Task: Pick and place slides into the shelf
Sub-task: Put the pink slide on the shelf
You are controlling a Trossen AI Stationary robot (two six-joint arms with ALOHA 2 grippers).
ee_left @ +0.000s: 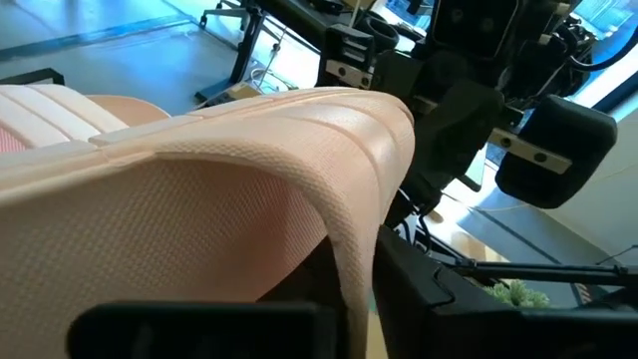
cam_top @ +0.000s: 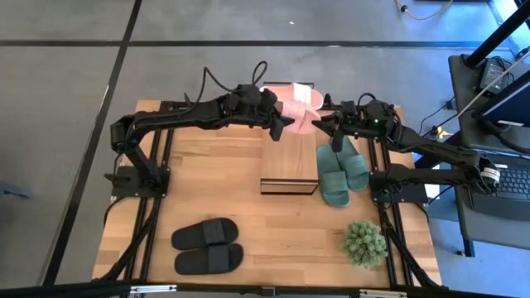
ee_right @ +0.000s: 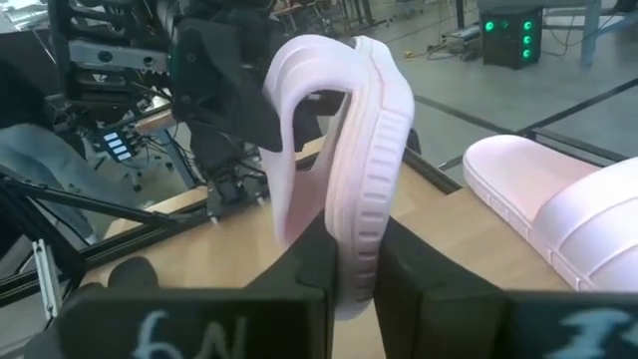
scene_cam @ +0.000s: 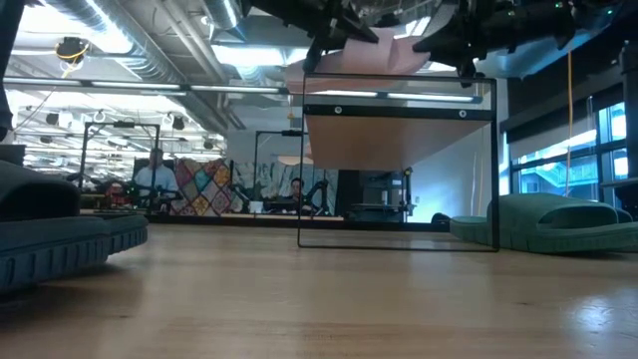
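From above, you are working both arms at the far end of the shelf [cam_top: 290, 162]. One pink slide [cam_top: 300, 121] is hanging between the left gripper [cam_top: 287, 122] and the right gripper [cam_top: 330, 124], just over the shelf's far edge, while its mate [cam_top: 291, 93] is lying on the shelf. The green pair [cam_top: 341, 172] is sitting just beside the shelf, the black pair [cam_top: 207, 246] well apart.

At table height, the slide is hovering just above the shelf's plank, tilted.

Through the left wrist camera, you are seeing the strap arching over the dark fingers [ee_left: 199, 324], which appear to be pinching it, though the contact is partly hidden.

Through the right wrist camera, the fingers [ee_right: 311, 261] are pressed on the sole's edge, the slide standing on its side.

To do this well, I judge you are needing to level the slide before lowering, and to free one gripper only once the sole is resting flat on the plank.
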